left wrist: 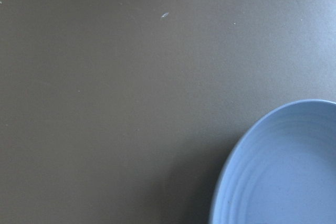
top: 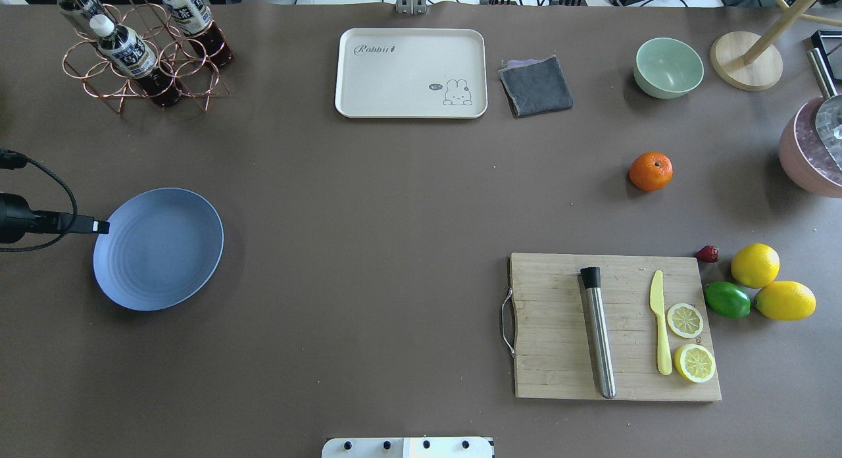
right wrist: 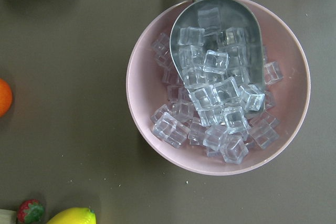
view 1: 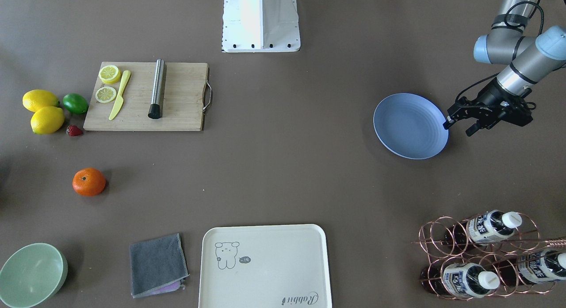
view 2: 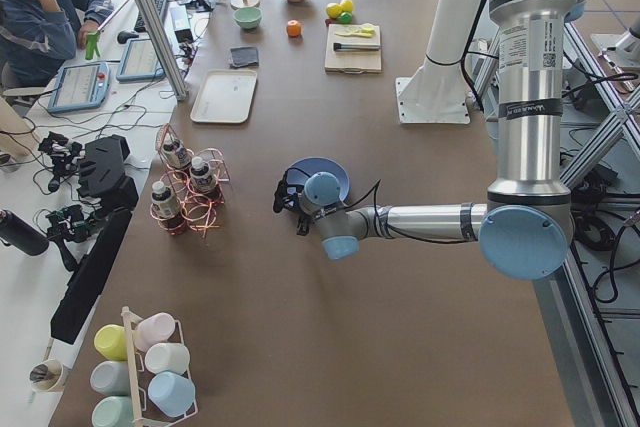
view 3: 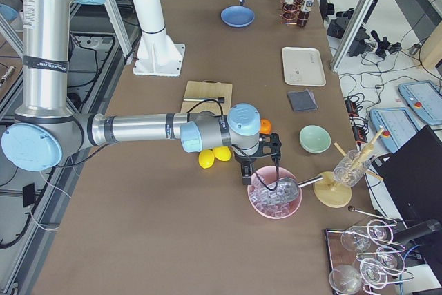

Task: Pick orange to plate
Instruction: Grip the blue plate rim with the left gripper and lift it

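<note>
The orange (view 1: pixel 89 182) sits alone on the brown table, on my right-arm side, also seen from overhead (top: pixel 650 171) and at the left edge of the right wrist view (right wrist: pixel 2 97). The blue plate (view 1: pixel 410 125) lies empty on the far side of the table (top: pixel 158 249). My left gripper (view 1: pixel 458 128) hovers just beside the plate's outer rim, open, holding nothing. The right gripper (view 3: pixel 260 165) shows only in the exterior right view, above a pink bowl and close to the orange (view 3: pixel 265 126); it is open.
A pink bowl (right wrist: pixel 142 129) of ice cubes with a metal scoop lies under the right wrist. A cutting board (top: pixel 615 326) carries a knife, lemon slices and a steel tube. Lemons (top: pixel 754 265), a lime (top: pixel 727 299), a green bowl (top: pixel 668 67), a cream tray (top: pixel 411 73) and a bottle rack (top: pixel 141 56) stand around.
</note>
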You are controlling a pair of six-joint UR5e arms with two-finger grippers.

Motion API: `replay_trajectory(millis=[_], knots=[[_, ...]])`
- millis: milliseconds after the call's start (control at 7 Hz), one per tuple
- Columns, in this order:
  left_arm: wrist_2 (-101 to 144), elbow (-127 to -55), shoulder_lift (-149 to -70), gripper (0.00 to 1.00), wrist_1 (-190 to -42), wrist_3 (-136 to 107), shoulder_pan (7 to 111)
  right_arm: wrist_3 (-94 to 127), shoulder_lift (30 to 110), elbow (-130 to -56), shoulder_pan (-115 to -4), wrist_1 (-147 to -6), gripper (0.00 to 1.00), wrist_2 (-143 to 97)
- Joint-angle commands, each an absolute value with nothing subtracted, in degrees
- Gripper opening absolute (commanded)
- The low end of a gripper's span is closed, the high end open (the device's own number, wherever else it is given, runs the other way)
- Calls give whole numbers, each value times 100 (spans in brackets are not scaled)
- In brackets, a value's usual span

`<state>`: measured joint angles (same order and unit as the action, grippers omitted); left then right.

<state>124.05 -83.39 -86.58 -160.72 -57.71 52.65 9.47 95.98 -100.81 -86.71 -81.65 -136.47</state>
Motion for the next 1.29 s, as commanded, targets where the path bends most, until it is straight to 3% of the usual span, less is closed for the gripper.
replay_trajectory(millis=[0,143,429,714,1000,1143], knots=[[12393,-8271,-8745,81,-16075,-5774,5150,940,9598,-10081,-8649,-8156,100,-13641],[12393,-8244,-8745,79,-16101,-5774,5124,949,9598,-10072,-8640,-8087,100,-13632],[12393,-8218,-8745,63,-16128,-5766,5124,949,9598,-10063,-8631,-8086,100,-13632],[12401,-8253,-8736,53,-16137,-5774,5124,949,9589,-10063,-8622,-8086,100,-13632],[12401,-8262,-8736,0,-16198,-5783,5124,949,9589,-10063,-8622,-8086,100,-13632],[12401,-8262,-8728,0,-16242,-5792,5124,949,9589,-10063,-8622,-8086,100,-13632]])
